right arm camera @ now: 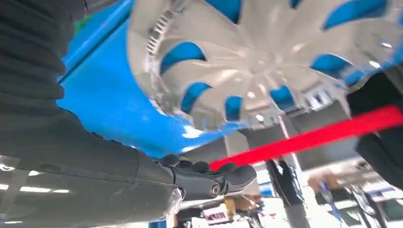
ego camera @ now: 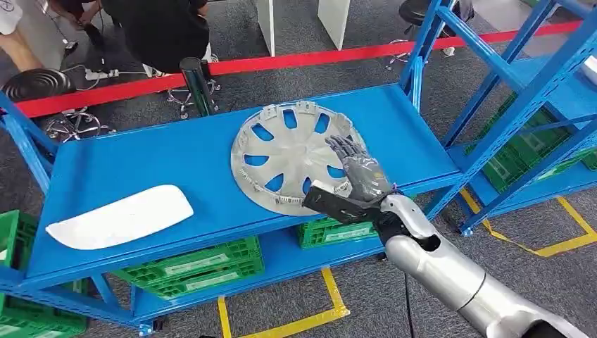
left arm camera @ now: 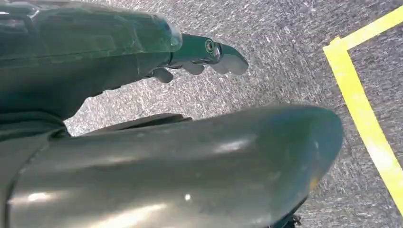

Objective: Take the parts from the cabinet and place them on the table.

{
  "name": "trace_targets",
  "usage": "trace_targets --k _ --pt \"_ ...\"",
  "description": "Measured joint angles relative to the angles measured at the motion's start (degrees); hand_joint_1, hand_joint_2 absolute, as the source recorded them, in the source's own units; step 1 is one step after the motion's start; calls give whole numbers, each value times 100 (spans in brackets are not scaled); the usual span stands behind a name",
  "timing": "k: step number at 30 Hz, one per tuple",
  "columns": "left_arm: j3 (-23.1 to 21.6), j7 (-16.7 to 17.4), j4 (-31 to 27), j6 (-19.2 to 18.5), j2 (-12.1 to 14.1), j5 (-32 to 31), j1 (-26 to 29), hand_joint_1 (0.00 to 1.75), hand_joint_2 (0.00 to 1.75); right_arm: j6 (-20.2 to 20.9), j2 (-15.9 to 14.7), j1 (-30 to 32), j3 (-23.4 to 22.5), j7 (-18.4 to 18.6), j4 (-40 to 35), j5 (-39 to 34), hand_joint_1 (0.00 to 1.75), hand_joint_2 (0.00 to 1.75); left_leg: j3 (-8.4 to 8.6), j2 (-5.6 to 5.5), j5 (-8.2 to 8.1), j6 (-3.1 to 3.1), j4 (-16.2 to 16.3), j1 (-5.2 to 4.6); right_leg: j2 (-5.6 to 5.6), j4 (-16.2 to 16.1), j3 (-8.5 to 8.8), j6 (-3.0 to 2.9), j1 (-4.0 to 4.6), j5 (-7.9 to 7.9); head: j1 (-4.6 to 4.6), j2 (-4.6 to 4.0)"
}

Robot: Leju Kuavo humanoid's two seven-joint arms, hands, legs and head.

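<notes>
The silver hubcap (ego camera: 294,156) lies flat on the blue desk (ego camera: 141,165), right of its middle, with its ribbed inner side up and the blue surface showing through its openings. The right robot hand (ego camera: 359,169) rests over the hubcap's right, near part, its dark fingers (ego camera: 346,149) spread and extended across the spokes; it grips nothing that can be seen, and whether the fingertips touch the plastic cannot be told. In the right wrist view the hubcap (right arm camera: 266,61) spreads wide just beyond the hand's (right arm camera: 209,180) dark fingers, which lie stretched out beside one another, apart from the rim. A white curved panel (ego camera: 120,217) lies on the near left of the desk, well apart from the hubcap. Green crates (ego camera: 200,267) sit on the lower shelf beneath the desk. To the right stands a blue rack (ego camera: 535,91) with more green crates on its low shelf. A red barrier tape (ego camera: 338,55) runs along the far side, with people standing beyond it. Yellow tape lines (ego camera: 310,320) mark the grey floor. The left robot hand (left arm camera: 204,59) hangs over the floor in the left wrist view, its fingers loosely curled and holding nothing.
</notes>
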Motion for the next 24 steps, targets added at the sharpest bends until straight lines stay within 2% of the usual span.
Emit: trace_targets --k 5,14,19,24 --pt "-35 31 0 -20 4 0 1 0 0 -153 55 -5 26 -81 -204 94 0 175 -4 -18 0 0 0 -1 -11 0 0 0 0 0 2 -2" --pt "-44 4 0 -20 7 2 -22 0 0 -147 144 -10 83 -83 -405 96 0 175 -6 -54 1 -1 0 1 -32 0 0 -3 0 -3 -4 0" --pt "-101 -2 0 -245 20 -2 -32 0 0 -120 155 24 111 -83 -413 61 0 175 -12 -86 0 0 9 -12 -48 -10 1 2 -10 -2 -9 0" --pt "-138 44 0 -256 46 0 -32 0 0 -77 162 100 111 -83 -415 37 0 175 -18 -117 -1 14 15 -44 -66 -14 1 18 -38 -5 -11 -2"
